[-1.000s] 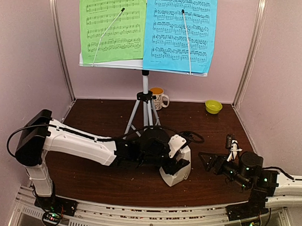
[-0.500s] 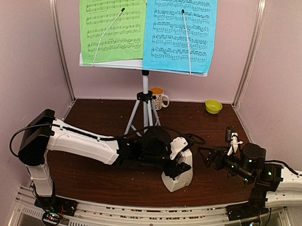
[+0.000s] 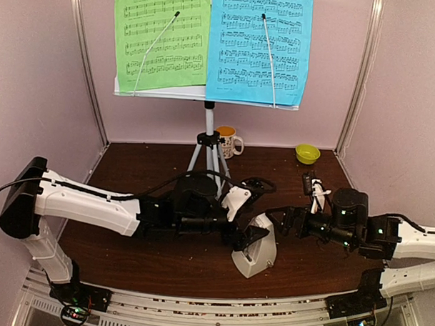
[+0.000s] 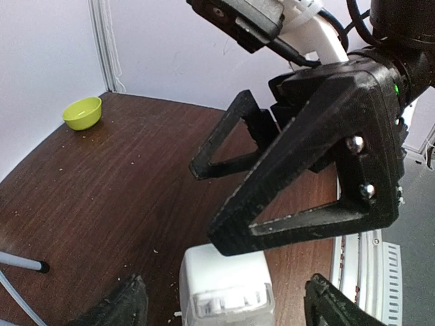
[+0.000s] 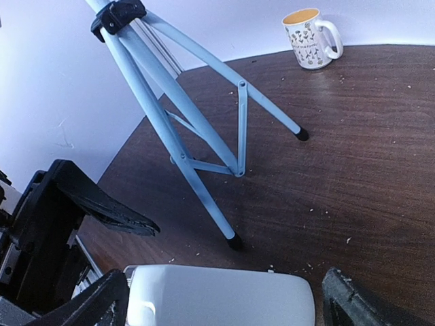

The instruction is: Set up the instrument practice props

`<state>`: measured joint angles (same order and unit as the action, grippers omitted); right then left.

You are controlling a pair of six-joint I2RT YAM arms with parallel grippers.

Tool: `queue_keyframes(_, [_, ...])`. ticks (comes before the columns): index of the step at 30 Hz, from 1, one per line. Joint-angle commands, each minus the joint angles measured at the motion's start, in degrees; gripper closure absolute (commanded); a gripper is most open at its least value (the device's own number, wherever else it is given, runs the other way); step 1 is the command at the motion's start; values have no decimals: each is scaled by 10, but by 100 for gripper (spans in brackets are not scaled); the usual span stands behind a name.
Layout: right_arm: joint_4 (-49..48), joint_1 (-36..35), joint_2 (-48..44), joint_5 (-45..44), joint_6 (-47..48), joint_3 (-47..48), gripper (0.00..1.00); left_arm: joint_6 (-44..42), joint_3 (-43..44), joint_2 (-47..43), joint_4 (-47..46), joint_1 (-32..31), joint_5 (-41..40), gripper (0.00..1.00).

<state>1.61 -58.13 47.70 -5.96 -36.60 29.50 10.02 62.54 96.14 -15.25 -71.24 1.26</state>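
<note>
Hovering my left claw (image 4: 221, 305), spread, astride the white metronome (image 3: 261, 250) with fingers clear of its sides, I am aiming my right claw (image 4: 204, 204), gaping wide, at it from the right. The metronome is standing near the front of the brown table (image 3: 131, 167), before the music stand (image 3: 209, 127).

Stretched low toward the centre from either side, with left gripper (image 3: 249, 237) spread wide and right gripper (image 4: 207, 202) fully agape, tips facing, close together.
</note>
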Motion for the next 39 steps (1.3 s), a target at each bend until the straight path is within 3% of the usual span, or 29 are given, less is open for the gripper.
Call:
queue_keyframes(1, [-5,3,14,40,-25,13,0,9,-35,-23,-63,2,-16,22])
queue_keyframes(5, [-19,4,18,49,-38,0,0,10,-29,-18,-60,2,-20,28])
queue_keyframes(11, [-36,14,23,59,-50,-23,0,17,-15,-1,-53,3,-30,30])
queue_keyframes(27, [-29,19,33,55,-44,-51,3,9,-17,6,-44,6,-9,58])
queue_keyframes(30, [-25,19,32,52,-42,-50,4,7,-10,7,-29,7,-13,59])
queue_keyframes(34, [-23,19,34,47,-40,-58,5,3,4,7,-13,7,-15,47])
queue_keyframes(39, [-27,18,31,40,-41,-75,5,3,5,6,-17,5,-20,54])
